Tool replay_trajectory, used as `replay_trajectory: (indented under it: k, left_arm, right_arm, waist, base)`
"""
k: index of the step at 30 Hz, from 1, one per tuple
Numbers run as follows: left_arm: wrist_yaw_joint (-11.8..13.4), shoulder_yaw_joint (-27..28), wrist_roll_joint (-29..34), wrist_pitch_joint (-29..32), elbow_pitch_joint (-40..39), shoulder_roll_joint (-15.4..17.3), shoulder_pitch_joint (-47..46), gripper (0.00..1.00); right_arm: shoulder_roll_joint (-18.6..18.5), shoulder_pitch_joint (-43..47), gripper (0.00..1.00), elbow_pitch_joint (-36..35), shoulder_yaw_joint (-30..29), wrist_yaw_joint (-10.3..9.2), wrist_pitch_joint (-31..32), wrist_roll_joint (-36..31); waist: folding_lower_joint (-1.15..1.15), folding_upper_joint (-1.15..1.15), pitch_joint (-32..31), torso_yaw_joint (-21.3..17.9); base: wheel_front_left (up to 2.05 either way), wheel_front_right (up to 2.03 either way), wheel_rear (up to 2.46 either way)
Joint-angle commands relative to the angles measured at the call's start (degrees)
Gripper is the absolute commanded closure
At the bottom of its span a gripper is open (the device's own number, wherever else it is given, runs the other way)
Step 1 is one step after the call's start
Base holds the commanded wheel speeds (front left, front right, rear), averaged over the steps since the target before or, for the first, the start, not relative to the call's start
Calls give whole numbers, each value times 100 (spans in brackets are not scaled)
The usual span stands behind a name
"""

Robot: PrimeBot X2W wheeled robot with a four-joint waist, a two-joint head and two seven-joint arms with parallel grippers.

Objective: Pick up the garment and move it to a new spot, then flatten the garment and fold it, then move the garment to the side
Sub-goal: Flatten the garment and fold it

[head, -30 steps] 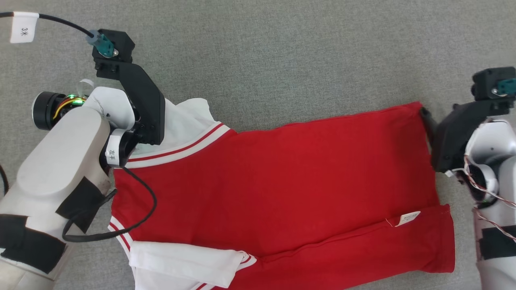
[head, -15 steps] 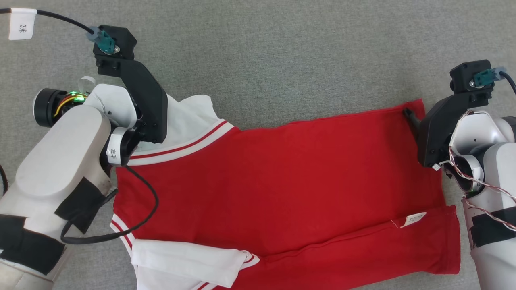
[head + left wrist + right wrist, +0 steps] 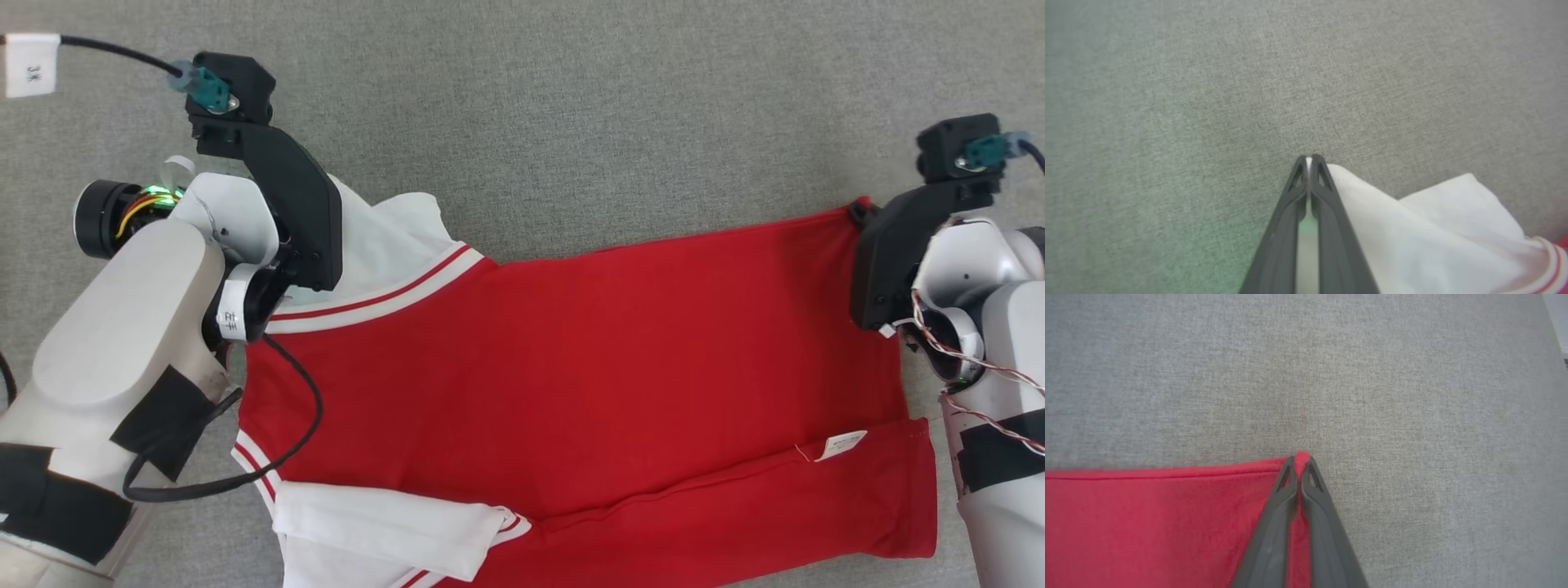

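Saw the red jersey garment with white sleeves and striped trim (image 3: 571, 367) spread nearly flat across the grey cloth-covered worktop (image 3: 571, 98), near long edge already turned over in one fold. Noted the left hand (image 3: 1309, 162) pinched tight on a white sleeve corner (image 3: 1372, 196), the right hand (image 3: 1301, 459) pinched tight on the far red hem corner (image 3: 1274, 467). Judged flattening largely done, folding under way, sideways move yet to come.

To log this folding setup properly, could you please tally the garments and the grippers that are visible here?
Garments: 1, the garment, red with white sleeves and trim
Grippers: 2, the left gripper shut on a white sleeve edge, the right gripper shut on a red corner
Total: 3
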Motion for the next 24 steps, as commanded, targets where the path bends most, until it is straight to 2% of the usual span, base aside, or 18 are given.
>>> replay_trajectory:
  k: [1, 16, 22, 24]
  left_arm:
    - [9, 36, 30, -186, 1, -16, 108, 100]
    - [-258, 248, 109, -1842, 292, -246, 365, 100]
    - [-407, 229, 37, -2380, 5, -337, 810, 100]
    - [-384, 257, -28, -2576, -193, -356, 1075, 100]
  right_arm:
    - [11, 62, 100, 24, -91, 6, -100, -77]
    - [331, 259, 100, 174, -920, -1, -1150, -638]
    - [392, 548, 100, 80, -1047, -1, -1389, -561]
    - [417, 712, 100, -1, -1092, -1, -1494, -511]
  waist:
    - [0, -1, -43, 15]
    - [0, -1, -465, 220]
    - [0, -1, -667, 328]
    - [0, -1, -766, 371]
  base:
    - [0, 0, 0]
    - [0, 0, 0]
    - [0, 0, 0]
    - [0, 0, 0]
